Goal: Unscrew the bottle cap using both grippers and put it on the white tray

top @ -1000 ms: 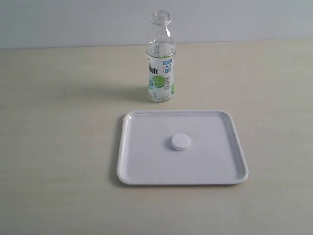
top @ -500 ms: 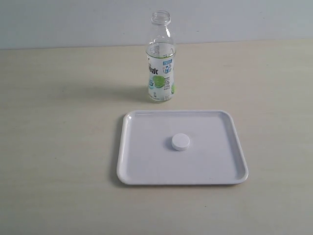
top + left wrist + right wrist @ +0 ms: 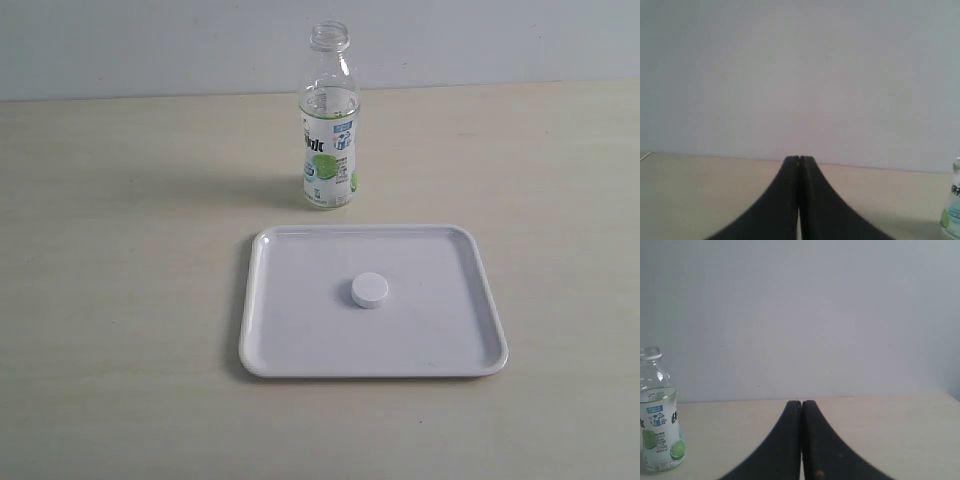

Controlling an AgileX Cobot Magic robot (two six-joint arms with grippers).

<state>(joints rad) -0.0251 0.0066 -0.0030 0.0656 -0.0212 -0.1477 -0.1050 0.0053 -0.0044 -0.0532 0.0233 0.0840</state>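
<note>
Starting at the left, the left hand point(image 3: 799, 159) was clenched, its two black fingers pressed flat together with nothing between them. It pointed low across the pale table point(image 3: 120, 300) toward a plain light wall point(image 3: 150, 45), and its wrist view caught only a sliver of the bottle point(image 3: 954, 210), well apart from the fingertips. In the exterior view, the bottle point(image 3: 328, 130) stood upright on the table toward the far side, close to the middle of the scene, with a soft shadow stretching away to its left. Its neck was open and uncapped, and its clear plastic body carried a white, blue and green label point(image 3: 330, 155) showing a lime. Nearer the camera, just in front of the bottle but not touching it, the white tray point(image 3: 290, 340) lay flat on the table, squarish with rounded corners and a low raised rim. Its left rim sat somewhat left of the bottle, and the tray reached well past the bottle to the right. The bottle cap point(image 3: 369, 289), a small round white disc, lay flat on the tray floor near its centre, a little right of the bottle's line and apart from every rim. Furthest right, the right hand point(image 3: 801, 402) was clenched too and grasped nothing, its dark fingers shut against each other. In its wrist view the bottle point(image 3: 657, 415) stood upright on the table, off to one side and well apart from the fingertips, with the open mouth plainly visible.
</note>
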